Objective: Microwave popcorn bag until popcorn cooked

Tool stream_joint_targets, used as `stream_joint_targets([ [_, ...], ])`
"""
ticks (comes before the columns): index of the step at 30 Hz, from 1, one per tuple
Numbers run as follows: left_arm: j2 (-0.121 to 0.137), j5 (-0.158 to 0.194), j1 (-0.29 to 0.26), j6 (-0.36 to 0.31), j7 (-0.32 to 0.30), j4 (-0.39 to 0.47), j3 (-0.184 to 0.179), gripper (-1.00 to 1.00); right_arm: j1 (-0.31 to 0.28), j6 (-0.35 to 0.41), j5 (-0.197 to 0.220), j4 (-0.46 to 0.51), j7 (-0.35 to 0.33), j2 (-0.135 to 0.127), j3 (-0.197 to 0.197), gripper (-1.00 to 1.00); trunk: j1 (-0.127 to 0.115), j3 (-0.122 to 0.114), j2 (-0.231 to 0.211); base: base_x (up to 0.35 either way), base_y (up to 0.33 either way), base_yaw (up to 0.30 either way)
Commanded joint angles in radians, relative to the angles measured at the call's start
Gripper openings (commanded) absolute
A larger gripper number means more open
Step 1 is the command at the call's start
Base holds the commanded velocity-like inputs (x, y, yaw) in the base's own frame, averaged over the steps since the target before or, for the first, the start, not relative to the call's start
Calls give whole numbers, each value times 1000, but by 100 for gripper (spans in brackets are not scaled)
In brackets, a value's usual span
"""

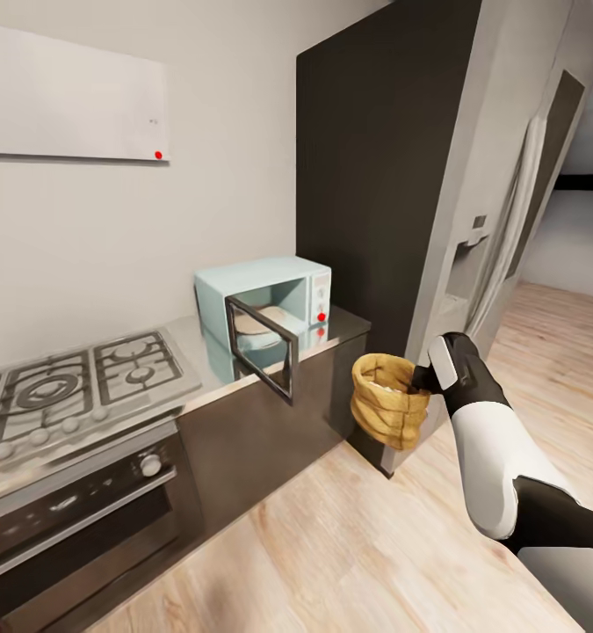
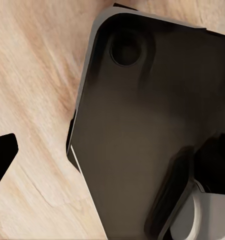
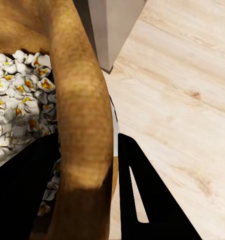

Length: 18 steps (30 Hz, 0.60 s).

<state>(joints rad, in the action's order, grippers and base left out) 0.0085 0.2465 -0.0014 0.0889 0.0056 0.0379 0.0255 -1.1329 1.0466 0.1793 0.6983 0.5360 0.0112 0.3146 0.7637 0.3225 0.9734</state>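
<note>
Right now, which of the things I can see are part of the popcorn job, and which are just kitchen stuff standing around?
Part of the job:
popcorn bag, held in the right claw
microwave, door open
countertop

Just there:
gas stove
oven
fridge
white wall cabinet

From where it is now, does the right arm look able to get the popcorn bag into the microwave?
Probably yes. The microwave door hangs open toward the room, and the right gripper holds the popcorn bag in the air off the countertop end, nothing standing between. It likely must lift the bag above counter height and round the door.
</note>
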Motion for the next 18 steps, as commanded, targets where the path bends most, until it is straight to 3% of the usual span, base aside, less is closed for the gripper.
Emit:
stream_joint_targets([
  [1, 0, 2, 0, 3, 1, 0, 2, 100, -1, 1, 11, 1, 10, 0, 3, -100, 1, 1, 1, 306, -184, 0],
  [9, -1, 2, 0, 5, 1, 0, 3, 100, -1, 1, 11, 2, 10, 0, 3, -100, 1, 1, 1, 297, -201, 11],
  [18, -1, 2, 0, 7, 1, 0, 4, 100, -1, 1, 10, 1, 10, -1, 3, -100, 1, 1, 1, 78, -61, 244],
])
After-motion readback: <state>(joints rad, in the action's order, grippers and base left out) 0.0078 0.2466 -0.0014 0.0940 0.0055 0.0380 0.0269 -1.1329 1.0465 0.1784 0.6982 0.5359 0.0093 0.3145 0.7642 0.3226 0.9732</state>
